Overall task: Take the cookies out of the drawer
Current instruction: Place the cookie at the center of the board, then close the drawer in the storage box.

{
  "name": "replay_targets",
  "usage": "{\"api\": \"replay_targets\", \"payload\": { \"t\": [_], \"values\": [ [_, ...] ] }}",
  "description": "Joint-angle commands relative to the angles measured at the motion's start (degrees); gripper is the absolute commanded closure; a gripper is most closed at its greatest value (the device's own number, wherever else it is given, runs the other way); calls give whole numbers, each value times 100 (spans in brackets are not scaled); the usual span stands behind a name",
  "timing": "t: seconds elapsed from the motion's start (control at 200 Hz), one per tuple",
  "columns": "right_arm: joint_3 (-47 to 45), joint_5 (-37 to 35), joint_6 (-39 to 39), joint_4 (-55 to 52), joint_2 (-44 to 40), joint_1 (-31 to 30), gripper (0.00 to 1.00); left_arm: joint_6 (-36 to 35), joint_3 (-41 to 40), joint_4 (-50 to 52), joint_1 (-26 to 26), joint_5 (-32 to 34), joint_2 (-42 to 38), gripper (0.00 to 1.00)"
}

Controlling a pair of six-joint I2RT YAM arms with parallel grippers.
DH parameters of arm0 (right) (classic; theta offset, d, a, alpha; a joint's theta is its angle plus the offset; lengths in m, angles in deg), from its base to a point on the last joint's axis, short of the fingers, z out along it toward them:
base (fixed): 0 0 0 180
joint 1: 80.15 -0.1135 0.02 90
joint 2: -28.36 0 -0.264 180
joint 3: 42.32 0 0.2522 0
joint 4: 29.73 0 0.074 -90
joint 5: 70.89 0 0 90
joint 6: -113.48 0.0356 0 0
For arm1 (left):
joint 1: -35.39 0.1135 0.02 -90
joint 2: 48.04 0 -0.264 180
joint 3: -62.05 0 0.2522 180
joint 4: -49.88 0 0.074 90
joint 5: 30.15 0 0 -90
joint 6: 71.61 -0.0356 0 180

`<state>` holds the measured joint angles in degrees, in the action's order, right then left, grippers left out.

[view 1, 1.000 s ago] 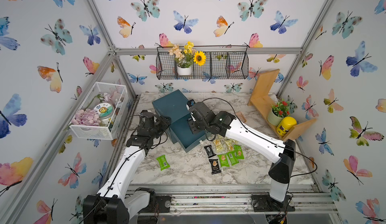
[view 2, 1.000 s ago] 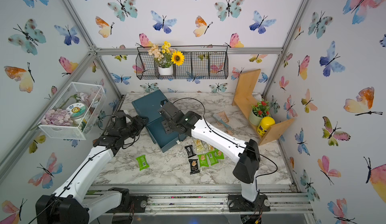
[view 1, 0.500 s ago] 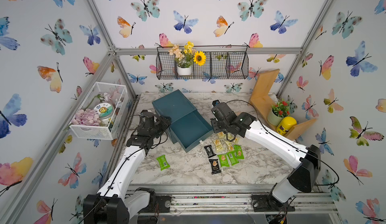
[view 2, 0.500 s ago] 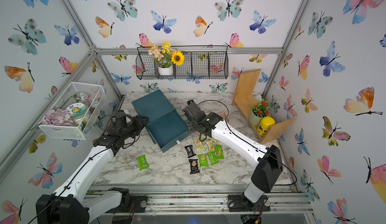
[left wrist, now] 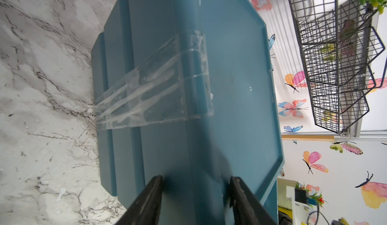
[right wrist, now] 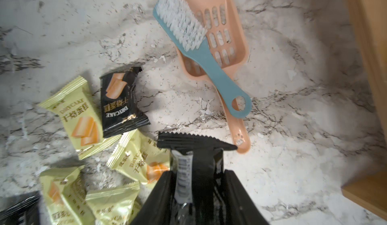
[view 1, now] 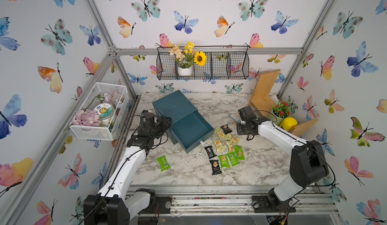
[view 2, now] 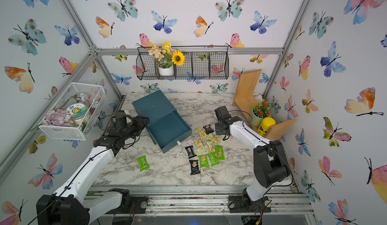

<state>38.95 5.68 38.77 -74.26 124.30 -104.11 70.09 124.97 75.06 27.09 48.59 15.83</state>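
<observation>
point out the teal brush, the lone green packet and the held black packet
teal brush (right wrist: pixel 201 55), right wrist view, handle next to the bristles
lone green packet (view 1: pixel 163 163), in a top view, middle of the wrapper
held black packet (right wrist: pixel 204 159), right wrist view, wrapper beside the barcode strip

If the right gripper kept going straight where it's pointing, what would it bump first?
Probably the marble table, just beside the pink scoop; the black packet in the right gripper would touch first. Depth is unclear.

Glossy plastic-wrapped cookies, matt plastic drawer, smooth marbled table.
</observation>
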Motion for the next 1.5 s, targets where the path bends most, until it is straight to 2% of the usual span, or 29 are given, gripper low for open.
{"api": "replay_targets", "payload": {
  "t": [0.0, 0.355, 0.666, 0.911, 1.026, 1.151, 1.271, 1.497],
  "values": [
    [53, 287, -346, 468, 368, 38, 70, -99, -8, 510, 29, -28, 90, 45],
    [521, 526, -693, 854, 1288, 154, 70, -108, -7, 519, 29, -34, 81, 45],
    [767, 684, -656, 800, 1548, 225, 56, -99, -13, 513, 25, -70, 83, 45],
    [624, 605, -735, 581, 953, 223, 40, -108, -17, 514, 25, -74, 72, 45],
    [675, 632, -802, 304, 526, 226, 39, -108, -10, 519, 26, -60, 63, 45],
    [623, 1110, -890, 177, -150, 173, 41, -103, -5, 519, 28, -58, 46, 45],
    [383, 1115, -945, 197, -857, -231, 43, -99, -8, 519, 27, -44, 63, 45],
    [-255, 1185, -913, 172, -1760, -1418, 46, -99, -15, 528, 28, -36, 81, 45]
  ]
}}
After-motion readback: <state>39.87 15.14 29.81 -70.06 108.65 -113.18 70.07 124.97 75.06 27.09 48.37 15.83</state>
